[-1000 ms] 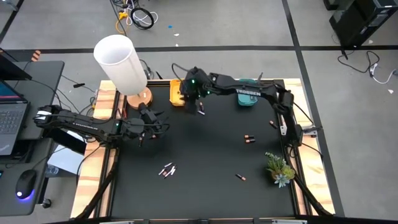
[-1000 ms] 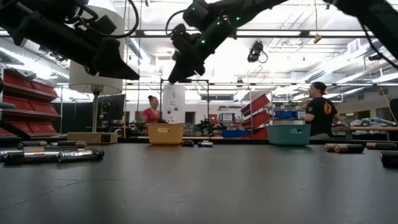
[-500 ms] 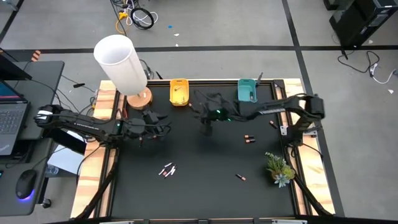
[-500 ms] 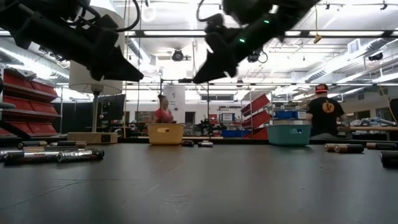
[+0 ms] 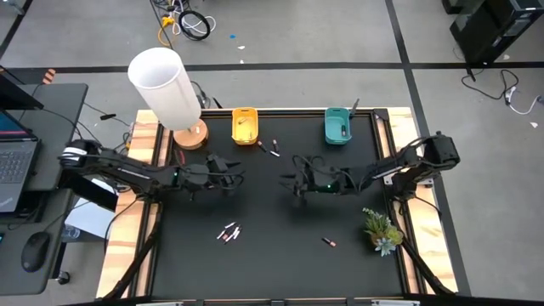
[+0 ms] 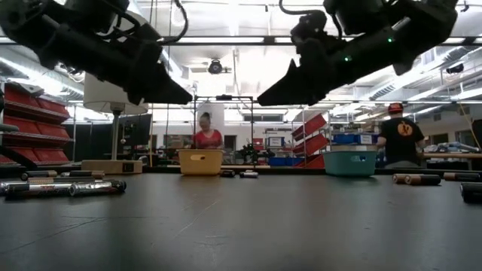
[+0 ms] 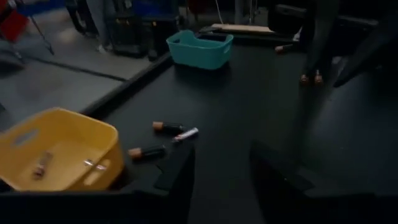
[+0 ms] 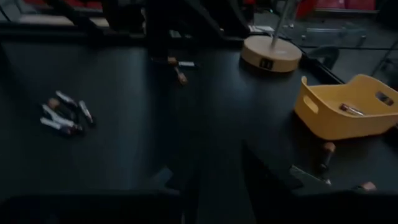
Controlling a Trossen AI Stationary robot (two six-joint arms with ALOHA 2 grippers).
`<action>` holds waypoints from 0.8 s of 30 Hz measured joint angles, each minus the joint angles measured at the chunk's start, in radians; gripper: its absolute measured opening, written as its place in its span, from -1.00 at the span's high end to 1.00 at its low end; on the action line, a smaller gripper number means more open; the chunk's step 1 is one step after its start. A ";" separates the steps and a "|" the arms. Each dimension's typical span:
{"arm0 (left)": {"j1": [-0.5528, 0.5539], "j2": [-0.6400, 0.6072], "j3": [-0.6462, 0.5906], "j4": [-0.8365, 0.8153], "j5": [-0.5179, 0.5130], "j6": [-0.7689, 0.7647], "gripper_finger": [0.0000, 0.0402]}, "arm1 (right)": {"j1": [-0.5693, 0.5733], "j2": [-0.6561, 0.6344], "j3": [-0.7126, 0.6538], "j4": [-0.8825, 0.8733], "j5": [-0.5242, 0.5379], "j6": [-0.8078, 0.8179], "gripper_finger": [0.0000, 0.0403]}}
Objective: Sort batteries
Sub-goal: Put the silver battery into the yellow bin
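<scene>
Partly blurred, batteries (image 5: pixel 229 232), both grippers' fingertips

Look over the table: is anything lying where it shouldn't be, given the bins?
Yes: three batteries lie on the mat just outside the yellow bin rather than in it, as if they missed. The teal bin looks undisturbed.

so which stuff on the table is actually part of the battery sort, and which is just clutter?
Job:
- loose batteries, also and beside the yellow bin
- yellow bin
- teal bin

Lying about:
- lamp
- small plant
</scene>
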 joint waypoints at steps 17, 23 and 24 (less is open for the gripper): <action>-0.044 0.072 0.269 -0.351 0.074 -0.167 0.19 | 0.248 -0.019 -0.014 0.021 0.268 -0.080 0.40; -0.053 0.106 0.350 -0.500 0.098 -0.250 0.07 | 0.280 -0.029 -0.014 0.005 0.266 -0.061 0.40; -0.062 0.108 0.357 -0.514 0.102 -0.254 0.09 | 0.283 -0.025 -0.014 0.002 0.266 -0.057 0.40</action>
